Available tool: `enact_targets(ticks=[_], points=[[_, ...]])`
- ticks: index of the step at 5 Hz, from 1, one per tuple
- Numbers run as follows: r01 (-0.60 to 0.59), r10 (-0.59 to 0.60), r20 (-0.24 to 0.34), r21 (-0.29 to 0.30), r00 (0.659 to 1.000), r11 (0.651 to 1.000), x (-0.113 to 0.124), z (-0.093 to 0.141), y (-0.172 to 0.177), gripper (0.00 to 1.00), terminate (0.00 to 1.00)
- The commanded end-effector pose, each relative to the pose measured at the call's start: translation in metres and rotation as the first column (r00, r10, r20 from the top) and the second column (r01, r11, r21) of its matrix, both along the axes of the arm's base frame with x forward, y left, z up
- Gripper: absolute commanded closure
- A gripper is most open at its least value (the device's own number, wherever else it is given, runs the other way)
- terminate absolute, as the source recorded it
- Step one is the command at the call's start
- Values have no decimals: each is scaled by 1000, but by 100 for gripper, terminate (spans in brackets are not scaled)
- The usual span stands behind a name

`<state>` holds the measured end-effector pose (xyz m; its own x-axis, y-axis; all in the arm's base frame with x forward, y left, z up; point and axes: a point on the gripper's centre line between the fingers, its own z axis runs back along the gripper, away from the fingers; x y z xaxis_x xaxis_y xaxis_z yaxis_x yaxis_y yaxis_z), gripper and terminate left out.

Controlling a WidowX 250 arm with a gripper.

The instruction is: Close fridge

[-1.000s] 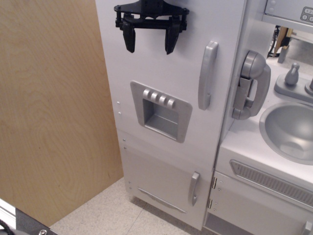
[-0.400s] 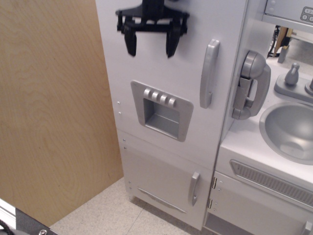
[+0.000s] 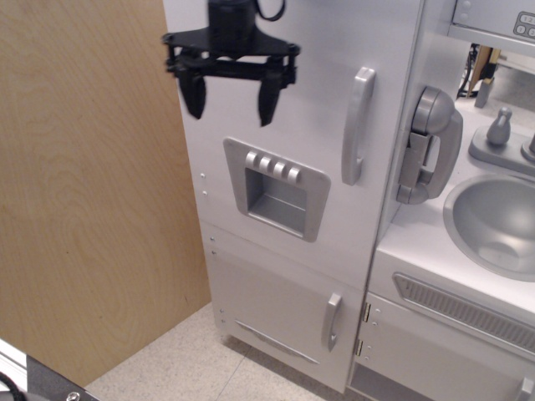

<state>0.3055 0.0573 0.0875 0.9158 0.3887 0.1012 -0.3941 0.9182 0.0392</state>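
Observation.image view: white fridge [image 3: 284, 109] fills middle, big door looks flush shut, long grey handle [image 3: 357, 125] on right edge. Dispenser recess [image 3: 276, 190] holds nothing, four buttons on top. Black tool [image 3: 230, 92] hangs before upper door, fingers spread, gripping nothing. Grey sink [image 3: 493, 221] at right sits empty.

We see fridge [image 3: 292, 109]: smooth matt white, w/ satin grey plastic handle [image 3: 357, 125]. Claw [image 3: 230, 104]: matt black plastic. Left panel [image 3: 92, 184]: light wood grain. Floor [image 3: 175, 368]: speckled.
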Motion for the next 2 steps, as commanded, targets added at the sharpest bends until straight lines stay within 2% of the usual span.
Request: enact_targets(ticks=[1,2], points=[[98,-98,52,11,994,995,-32,25,14,0,0],[98,-98,52,11,994,995,-32,25,14,0,100]])
